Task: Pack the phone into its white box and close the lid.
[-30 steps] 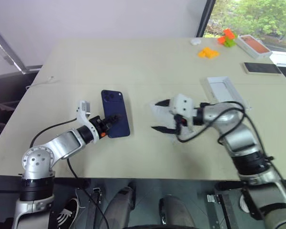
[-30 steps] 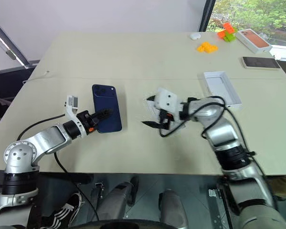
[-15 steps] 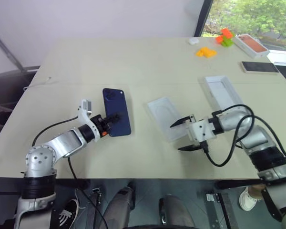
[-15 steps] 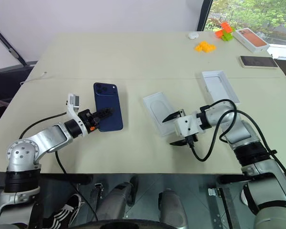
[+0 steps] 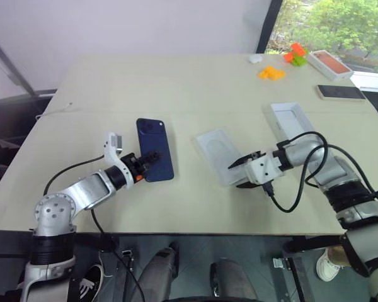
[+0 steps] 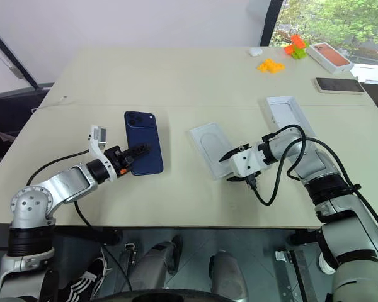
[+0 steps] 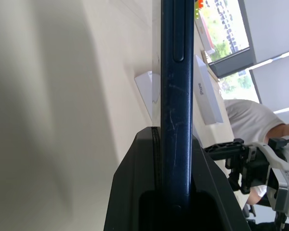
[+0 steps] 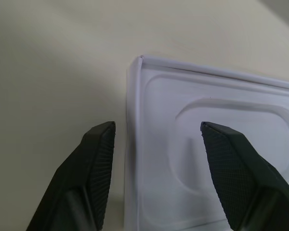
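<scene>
- The left gripper (image 5: 152, 156) is clamped on the near edge of the navy-blue phone (image 5: 154, 149), which is held back-up above the beige table (image 5: 176, 88), camera bump at its far end.
- At the phone's 3 o'clock, well apart, sits the white box (image 5: 217, 154), recess facing up.
- The right gripper (image 5: 244, 173) hovers at the box's near corner, fingers (image 8: 94, 159) apart and straddling the box's side wall, holding nothing.
- The lid (image 5: 292, 121) lies hollow side up at the box's 2 o'clock.
- At the table's far right edge rest a black phone (image 5: 340, 92), an orange-topped box (image 5: 329, 63) and orange and green blocks (image 5: 283, 63).
</scene>
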Available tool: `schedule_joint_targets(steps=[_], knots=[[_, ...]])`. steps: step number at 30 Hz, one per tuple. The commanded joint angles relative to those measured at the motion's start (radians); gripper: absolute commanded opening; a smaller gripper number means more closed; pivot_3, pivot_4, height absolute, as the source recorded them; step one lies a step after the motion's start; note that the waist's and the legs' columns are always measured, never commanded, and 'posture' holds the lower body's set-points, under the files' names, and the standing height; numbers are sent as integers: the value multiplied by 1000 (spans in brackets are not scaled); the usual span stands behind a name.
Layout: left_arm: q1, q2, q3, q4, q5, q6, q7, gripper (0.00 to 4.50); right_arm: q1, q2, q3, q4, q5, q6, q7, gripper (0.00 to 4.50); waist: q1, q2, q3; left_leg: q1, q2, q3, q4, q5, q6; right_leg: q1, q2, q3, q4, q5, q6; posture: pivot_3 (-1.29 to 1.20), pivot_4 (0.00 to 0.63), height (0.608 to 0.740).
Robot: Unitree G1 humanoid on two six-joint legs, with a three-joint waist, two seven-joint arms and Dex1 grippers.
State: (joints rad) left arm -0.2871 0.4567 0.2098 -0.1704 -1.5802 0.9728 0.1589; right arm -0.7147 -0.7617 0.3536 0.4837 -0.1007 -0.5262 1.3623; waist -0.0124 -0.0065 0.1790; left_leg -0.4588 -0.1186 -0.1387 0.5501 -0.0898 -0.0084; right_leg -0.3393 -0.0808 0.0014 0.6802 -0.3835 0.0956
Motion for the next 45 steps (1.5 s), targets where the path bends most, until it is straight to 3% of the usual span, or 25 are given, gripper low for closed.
schedule_joint_targets(steps=[1,13,16,20,28,33,39,45], knots=[[-14,-2,17,-51,-19,-15,-1,0,11,-12,21,14,-52,30,-5,3219,0,0,0,0,0,0,0,0,0,0,0,0,0,0,0,0,150,740],[-20,-14,13,-54,-19,-16,18,0,36,-6,35,-85,-34,296,60,3219,2,0,-1,0,0,0,1,-1,1,0,0,0,0,0,0,0,150,740],[-19,-18,13,-56,-24,-17,24,0,26,4,34,-99,-40,348,56,2354,1,0,-1,0,0,0,1,-1,1,0,0,0,0,0,0,0,150,740],[-21,-20,13,-57,-23,-17,32,0,19,10,39,-107,-41,355,62,480,-3,0,-1,0,0,0,1,-1,1,0,0,0,-1,0,0,0,150,740],[-18,-26,18,-61,-34,-20,40,0,54,55,-6,-242,37,510,42,469,-4,0,-1,0,0,0,0,-1,1,0,0,0,-1,0,0,0,150,740],[-16,-22,24,-57,-19,-26,37,0,47,132,-68,-417,118,895,-40,469,-5,0,-1,-2,1,0,-4,0,2,-5,0,1,-1,0,1,0,150,740],[-25,1,30,-52,9,-24,20,0,83,158,-37,-619,79,1220,-182,469,7,0,-1,-8,0,0,-6,1,2,-12,0,1,0,2,4,0,150,740],[-25,9,32,-44,26,-23,7,0,89,172,-20,-691,71,1380,-304,469,6,0,-1,-11,0,0,-6,1,2,-15,0,1,0,2,4,0,150,740]])
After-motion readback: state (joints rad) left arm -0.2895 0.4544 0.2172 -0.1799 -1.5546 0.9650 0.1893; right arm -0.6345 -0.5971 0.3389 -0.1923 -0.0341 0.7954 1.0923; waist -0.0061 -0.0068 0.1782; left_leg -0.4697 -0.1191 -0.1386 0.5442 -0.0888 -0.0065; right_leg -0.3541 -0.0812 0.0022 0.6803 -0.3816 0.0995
